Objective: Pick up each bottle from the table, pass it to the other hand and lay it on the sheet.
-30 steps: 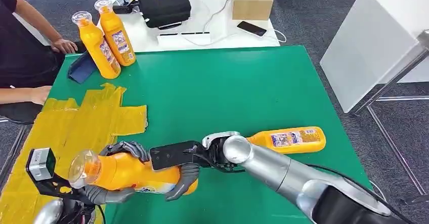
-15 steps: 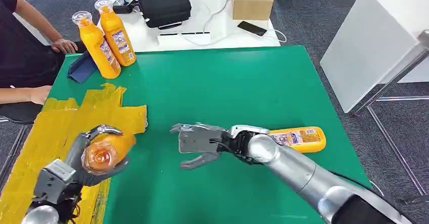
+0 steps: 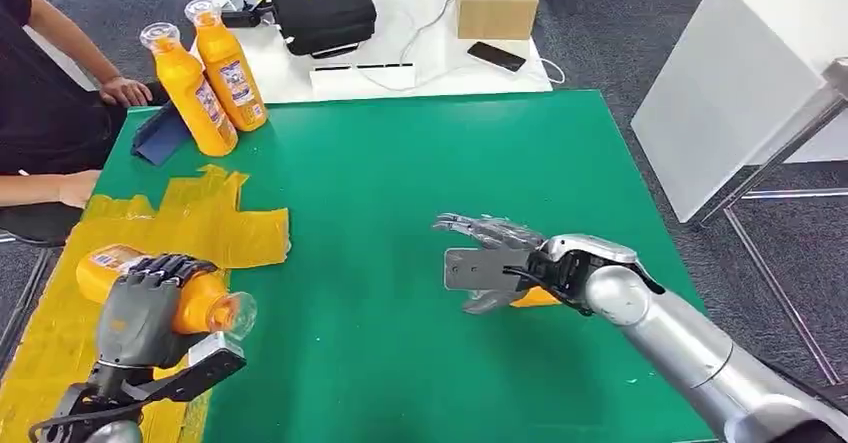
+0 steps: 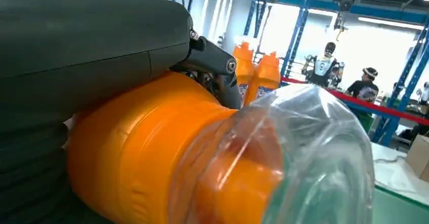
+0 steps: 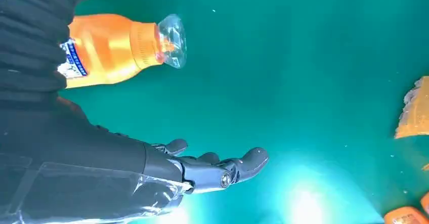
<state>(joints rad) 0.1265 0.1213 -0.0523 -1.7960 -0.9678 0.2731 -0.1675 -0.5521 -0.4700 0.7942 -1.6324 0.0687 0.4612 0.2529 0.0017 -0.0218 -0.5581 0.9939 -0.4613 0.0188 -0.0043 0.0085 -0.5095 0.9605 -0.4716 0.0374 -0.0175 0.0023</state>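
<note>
Gripping an orange plastic bottle with a clear cap point(image 3: 165, 293), the left hand point(image 3: 140, 313) holds it lying over the crinkled yellow sheet point(image 3: 190, 228) at the green desk point(image 3: 400, 163) near its left edge, fingers point(image 3: 155, 268) wrapped over the body. The right hand point(image 3: 490, 263) hovers over the desk's middle right, fingers spread and holding nothing. A second orange bottle point(image 5: 114, 44) lies on the green surface just behind it, largely hidden in the head view. Two upright orange bottles point(image 3: 205, 73) stand at the far left corner beside a blue holder point(image 3: 160, 133). A seated person's hand point(image 3: 125, 90) rests near that corner. The desk's centre is open green surface.
</note>
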